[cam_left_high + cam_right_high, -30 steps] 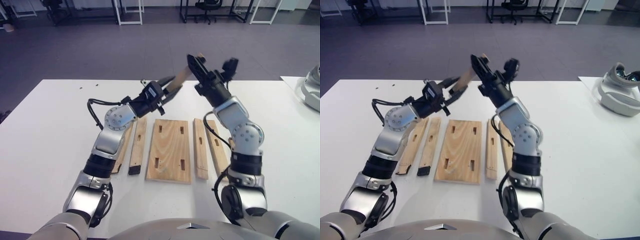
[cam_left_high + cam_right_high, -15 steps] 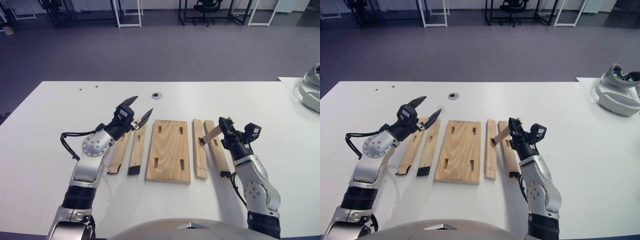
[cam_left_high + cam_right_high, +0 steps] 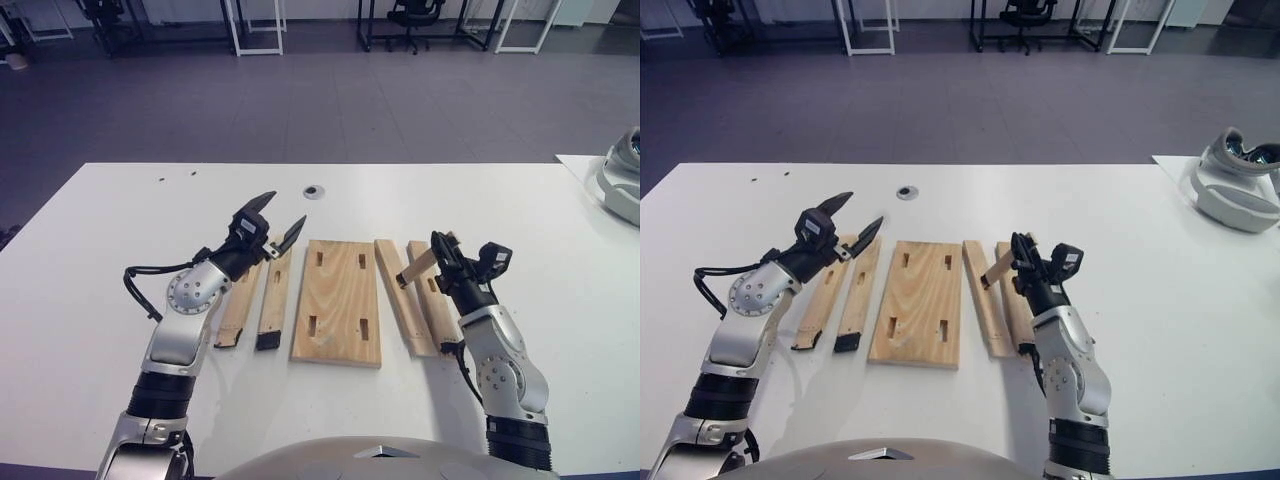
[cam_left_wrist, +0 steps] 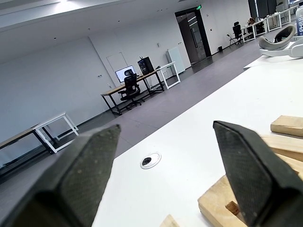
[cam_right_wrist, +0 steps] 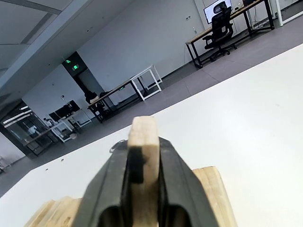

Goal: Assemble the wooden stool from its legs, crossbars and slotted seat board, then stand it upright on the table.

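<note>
The slotted seat board (image 3: 336, 300) lies flat mid-table. Two legs (image 3: 273, 294) lie side by side to its left, and my left gripper (image 3: 284, 212) hovers open above their far ends; its fingers (image 4: 246, 165) stand wide apart with nothing between them. Right of the board lie two more legs; the nearer one (image 3: 403, 298) is skewed, its far end against the board. My right gripper (image 3: 440, 252) is shut on a short crossbar (image 3: 420, 266), seen end-on between the fingers as a pale wooden piece (image 5: 143, 142). The crossbar's lower end rests on the skewed leg.
A round cable grommet (image 3: 316, 190) sits in the table behind the board. A white headset (image 3: 1236, 182) lies at the far right on a neighbouring surface. Bare tabletop (image 3: 110, 260) stretches left of the legs and to the right of my right arm.
Both arms came down from a higher position but stayed above the table, and the left gripper let go of the crossbar. Lately the right gripper shifted left and the leg beside the board swung askew.
</note>
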You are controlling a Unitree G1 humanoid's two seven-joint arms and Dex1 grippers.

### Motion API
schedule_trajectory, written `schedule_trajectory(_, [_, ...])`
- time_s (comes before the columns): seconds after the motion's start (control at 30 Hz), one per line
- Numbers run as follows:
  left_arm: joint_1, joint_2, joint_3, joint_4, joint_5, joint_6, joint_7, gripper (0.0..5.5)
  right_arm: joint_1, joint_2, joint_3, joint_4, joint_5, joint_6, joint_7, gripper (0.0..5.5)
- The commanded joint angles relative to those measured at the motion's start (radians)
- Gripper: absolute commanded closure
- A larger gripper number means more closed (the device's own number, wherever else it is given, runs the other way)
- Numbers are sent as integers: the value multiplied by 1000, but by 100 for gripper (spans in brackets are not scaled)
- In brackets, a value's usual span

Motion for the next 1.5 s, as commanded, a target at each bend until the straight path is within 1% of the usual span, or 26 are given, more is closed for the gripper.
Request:
schedule_trajectory(0.03, [12, 0, 2, -9, 17, 14, 18, 191, 34, -62, 29, 40, -94, -2, 11, 509])
schedule_trajectory(0.17, [20, 2, -4, -12, 24, 13, 29, 191, 62, -144, 121, 142, -253, -119, 80, 509])
schedule_trajectory(0.33, [29, 1, -15, -26, 42, 18, 37, 191, 97, -209, 136, 336, -321, -276, 168, 509])
schedule_trajectory(0.43, [36, -1, -13, -26, 45, 20, 41, 191, 89, -213, 142, 335, -308, -312, 183, 509])
schedule_trajectory(0.5, [38, -3, -11, -26, 47, 20, 45, 191, 53, -215, 133, 276, -276, -301, 186, 509])
schedule_trajectory(0.53, [37, -3, -11, -26, 47, 20, 47, 191, 31, -221, 131, 240, -257, -279, 193, 471])
schedule_trajectory(0.63, [32, -7, -10, -21, 51, 18, 56, 191, -21, -239, 124, 185, -229, -197, 201, 418])
schedule_trajectory(0.73, [27, -8, -9, -17, 53, 17, 59, 191, -30, -278, 137, 134, -242, -74, 202, 366])
schedule_trajectory(0.9, [38, -4, -17, -25, 56, 14, 59, 191, 23, -361, 170, -1, -253, 215, 186, 254])
schedule_trajectory(1.07, [40, -4, -23, -21, 57, 13, 58, 191, 105, -379, 166, -101, -247, 379, 148, 148])
schedule_trajectory(1.2, [38, -6, -34, -14, 60, 10, 58, 191, 127, -396, 167, -110, -261, 440, 134, 148])
schedule_trajectory(1.3, [50, -6, -28, -26, 65, 15, 73, 191, 75, -451, 225, -62, -338, 418, 147, 148])
schedule_trajectory(1.37, [48, -7, -31, -23, 70, 13, 78, 191, 39, -460, 250, -47, -357, 408, 165, 148])
schedule_trajectory(1.47, [40, -7, -26, -15, 74, 11, 79, 191, 9, -464, 267, -60, -366, 405, 187, 210])
schedule_trajectory(1.5, [39, -8, -25, -14, 76, 11, 80, 191, 5, -466, 270, -61, -370, 396, 194, 238])
